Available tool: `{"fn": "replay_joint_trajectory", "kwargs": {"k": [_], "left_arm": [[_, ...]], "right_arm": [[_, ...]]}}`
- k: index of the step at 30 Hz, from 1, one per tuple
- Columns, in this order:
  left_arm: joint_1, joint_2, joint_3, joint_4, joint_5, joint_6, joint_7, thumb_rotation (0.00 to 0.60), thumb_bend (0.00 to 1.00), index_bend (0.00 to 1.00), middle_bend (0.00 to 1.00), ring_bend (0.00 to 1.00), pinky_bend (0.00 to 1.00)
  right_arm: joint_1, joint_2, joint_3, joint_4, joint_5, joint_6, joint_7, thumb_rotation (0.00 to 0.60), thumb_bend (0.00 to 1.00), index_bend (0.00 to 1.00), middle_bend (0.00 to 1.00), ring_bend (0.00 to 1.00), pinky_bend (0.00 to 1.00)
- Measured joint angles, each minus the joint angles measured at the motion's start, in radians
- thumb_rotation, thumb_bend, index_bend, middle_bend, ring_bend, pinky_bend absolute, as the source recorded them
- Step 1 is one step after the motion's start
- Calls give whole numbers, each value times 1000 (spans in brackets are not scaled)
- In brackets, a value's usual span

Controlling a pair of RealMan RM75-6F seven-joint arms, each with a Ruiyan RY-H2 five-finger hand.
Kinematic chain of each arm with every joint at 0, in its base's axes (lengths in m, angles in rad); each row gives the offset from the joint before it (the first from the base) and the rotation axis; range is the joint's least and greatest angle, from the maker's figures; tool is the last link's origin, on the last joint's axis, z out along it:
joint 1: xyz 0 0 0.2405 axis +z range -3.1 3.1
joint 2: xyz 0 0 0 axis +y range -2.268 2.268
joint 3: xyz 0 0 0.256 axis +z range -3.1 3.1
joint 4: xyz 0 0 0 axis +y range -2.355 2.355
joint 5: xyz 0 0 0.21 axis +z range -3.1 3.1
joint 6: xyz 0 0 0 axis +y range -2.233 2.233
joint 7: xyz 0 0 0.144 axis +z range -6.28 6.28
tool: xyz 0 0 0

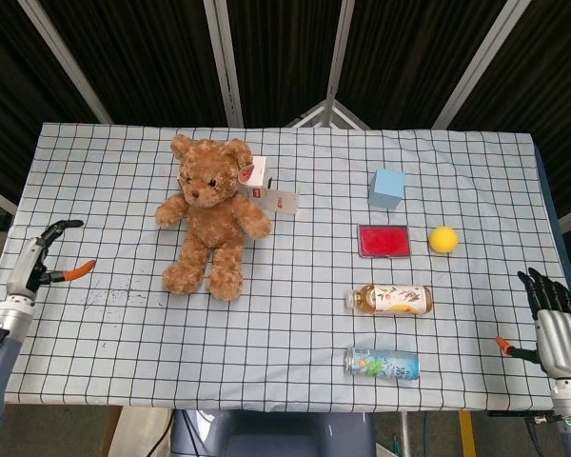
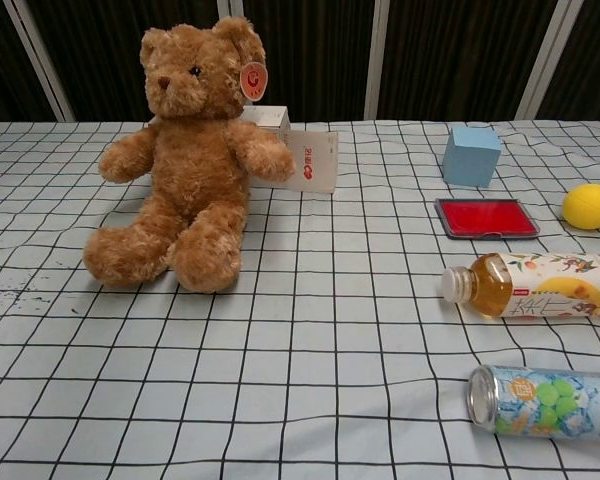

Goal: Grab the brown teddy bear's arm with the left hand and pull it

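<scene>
The brown teddy bear sits upright on the checked tablecloth at the back left, both arms spread to its sides. A round tag hangs at its ear. My left hand is over the table's left edge, well left of the bear, with its fingers apart and nothing in them. My right hand hangs off the table's right front corner, fingers extended and empty. Neither hand shows in the chest view.
A white box lies behind the bear. On the right are a blue cube, a red pad, a yellow ball, a tea bottle and a can, both lying down.
</scene>
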Motion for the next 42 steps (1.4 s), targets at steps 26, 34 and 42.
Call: {"fn": "replay_joint_trajectory", "kwargs": {"k": [26,34,42], "left_arm": [[-340,-331,-79,427,-289,-310,111,600,311,258,158,0,0],[-392,-423,-99,521,-323,-334,145,600,394,273,174,0,0],[-414,-478,-115,554,-306,-309,164,600,463,291,212,0,0]], "right_arm": [[3,-1,4,12,15,-11,5,600,131,55,15,0,0],[5,-1,3,14,19,-18,4,600,131,55,15,0,0],[6,-1,3,15,19,-20,5,600,131,55,15,0,0]]}}
